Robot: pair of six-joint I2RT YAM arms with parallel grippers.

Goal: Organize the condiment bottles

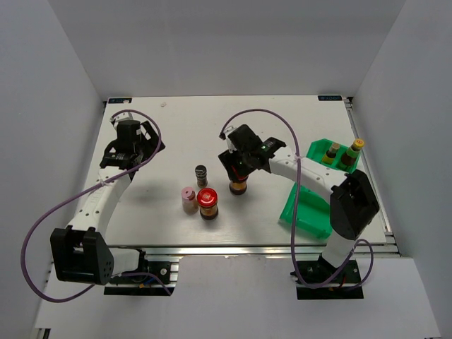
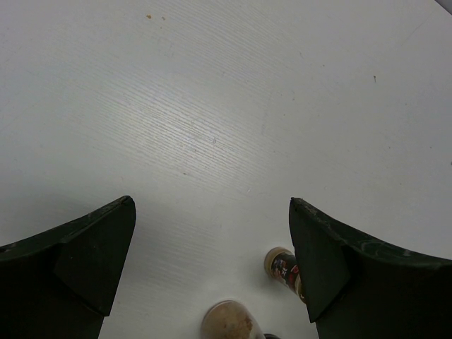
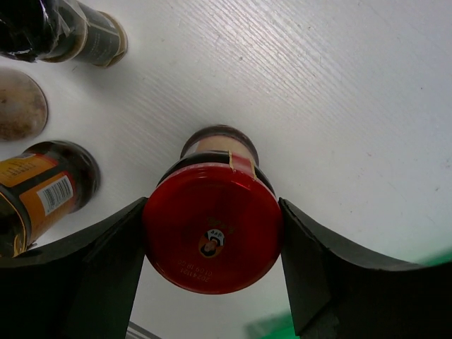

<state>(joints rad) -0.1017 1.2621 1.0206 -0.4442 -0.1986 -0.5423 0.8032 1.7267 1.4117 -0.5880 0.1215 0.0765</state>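
Right end effector [image 3: 212,215] pinches the red-lidded dark glass jar [image 1: 239,187] by its cap at the centre of the white table [image 1: 176,134], seemingly bound for the green plastic bin [image 1: 305,215] at three o'clock; left end effector [image 2: 212,233] hangs spread at ten o'clock.

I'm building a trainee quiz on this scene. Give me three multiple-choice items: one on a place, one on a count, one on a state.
1. Where is the yellow-capped bottle?
A) in the bin
B) at the near edge
C) at the far left

2. How many bottles stand in the bin?
A) one
B) two
C) four

3. The left hand is:
A) shut on a jar
B) shut on a cap
C) open, empty

Answers:
1. A: the top view shows it at the bin's far end.
2. B: only it and the tan-capped bottle stand there.
3. C: its fingers stand apart over bare table.
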